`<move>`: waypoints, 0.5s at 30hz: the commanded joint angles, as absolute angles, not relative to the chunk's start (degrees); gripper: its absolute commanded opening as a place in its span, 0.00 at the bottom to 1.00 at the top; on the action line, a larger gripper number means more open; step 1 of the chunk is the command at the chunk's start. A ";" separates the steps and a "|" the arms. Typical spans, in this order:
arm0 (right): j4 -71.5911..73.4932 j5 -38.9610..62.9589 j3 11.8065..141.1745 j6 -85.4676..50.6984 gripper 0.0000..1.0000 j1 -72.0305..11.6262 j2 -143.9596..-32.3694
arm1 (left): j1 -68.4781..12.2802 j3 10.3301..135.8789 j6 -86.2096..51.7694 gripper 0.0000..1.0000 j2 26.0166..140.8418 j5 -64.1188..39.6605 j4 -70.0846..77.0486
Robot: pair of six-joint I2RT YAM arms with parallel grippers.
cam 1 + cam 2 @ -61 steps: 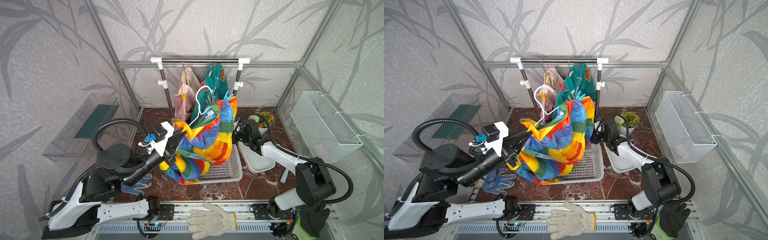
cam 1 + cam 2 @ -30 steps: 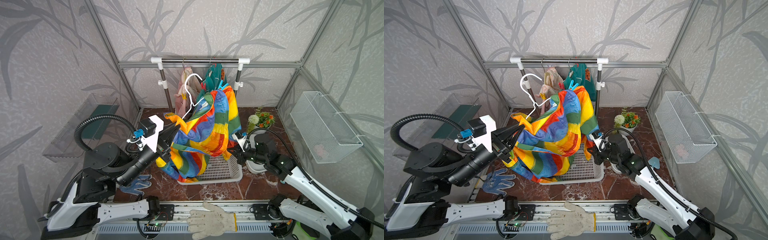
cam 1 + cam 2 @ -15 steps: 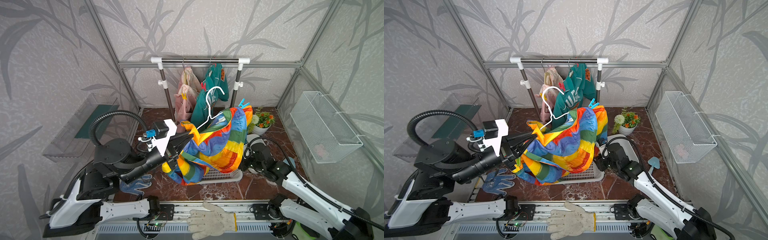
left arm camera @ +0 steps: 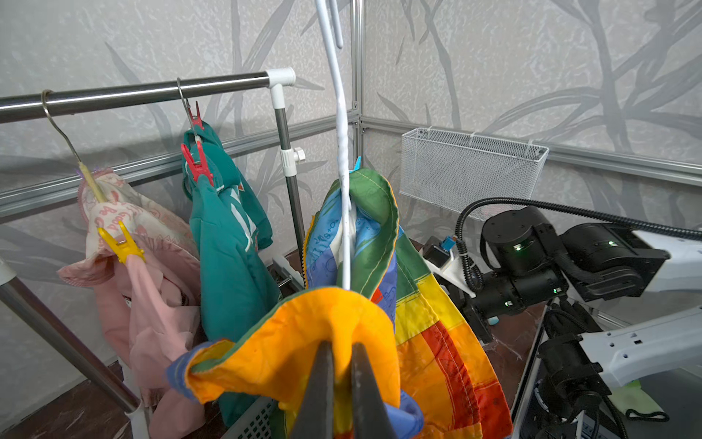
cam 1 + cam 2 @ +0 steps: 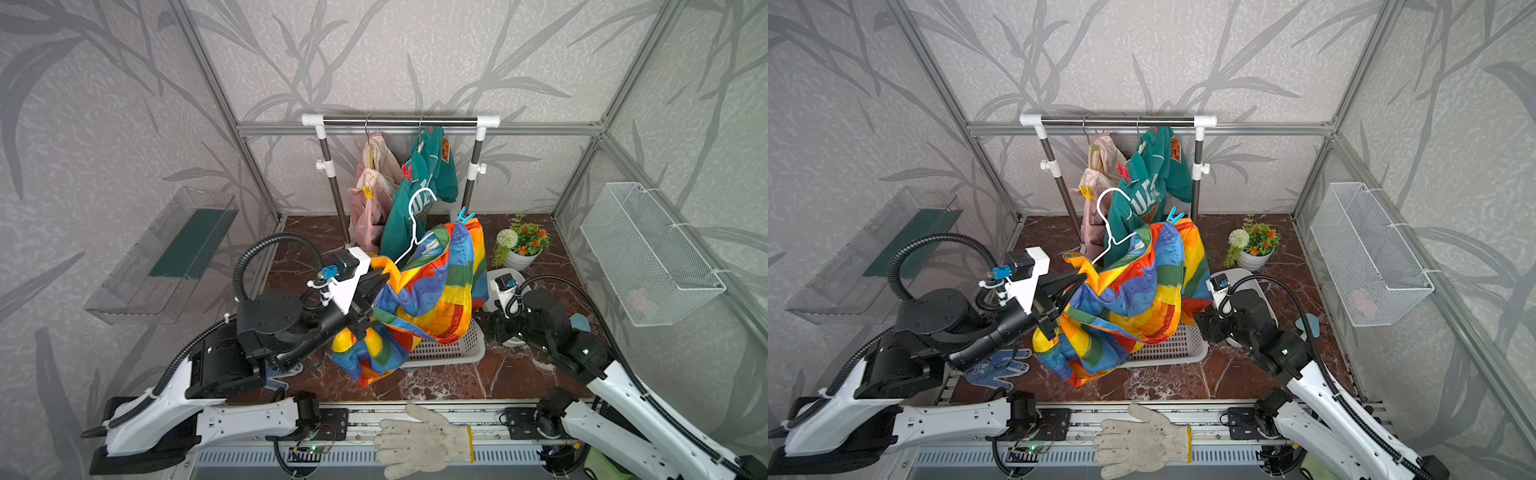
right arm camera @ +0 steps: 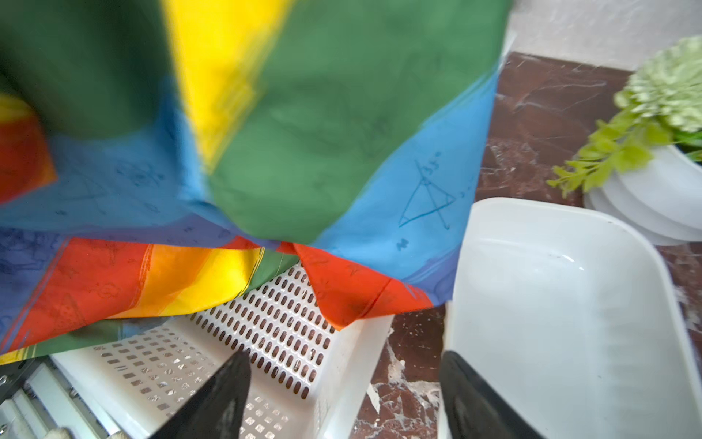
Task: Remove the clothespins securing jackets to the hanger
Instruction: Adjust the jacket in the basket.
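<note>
Gripping the glossy rainbow patchwork jacket [image 4: 380, 273] on its white wire hanger [image 4: 343, 159], left hand [image 4: 340, 384] pinched closed; right hand [image 6: 342, 395] spread wide, empty.

Rainbow jacket [image 6: 266, 133] over perforated basket [image 6: 266, 342] — white tub [image 6: 569, 304] beside, gripper [image 6: 343, 387] agape.

Grey leaf-patterned walls [image 5: 415, 54] in an aluminium frame, dark red marble floor [image 5: 453, 378], steel garment rail [image 5: 399, 121], white wire basket [image 5: 648, 253] on one wall, clear plastic bin [image 5: 162, 257] opposite, potted artificial flowers [image 5: 521, 245]
</note>
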State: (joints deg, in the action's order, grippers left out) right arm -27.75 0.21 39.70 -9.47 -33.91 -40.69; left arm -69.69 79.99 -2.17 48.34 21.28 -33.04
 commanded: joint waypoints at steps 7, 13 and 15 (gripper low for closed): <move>-36.99 -4.01 49.38 -14.57 0.87 -29.92 -41.56 | -63.32 77.34 -5.27 0.00 50.83 19.13 -31.53; -41.38 14.00 58.35 -20.77 0.85 -16.38 -48.16 | -63.02 73.88 -0.99 0.00 52.68 16.26 -31.19; -42.58 18.51 61.32 -23.48 0.83 -12.20 -50.67 | -63.06 73.21 1.00 0.00 53.30 14.23 -31.16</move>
State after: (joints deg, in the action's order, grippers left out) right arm -38.76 8.29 58.04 -18.57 -15.94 -48.45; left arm -63.24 73.43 -1.96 53.39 17.39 -32.99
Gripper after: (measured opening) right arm 0.833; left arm 0.056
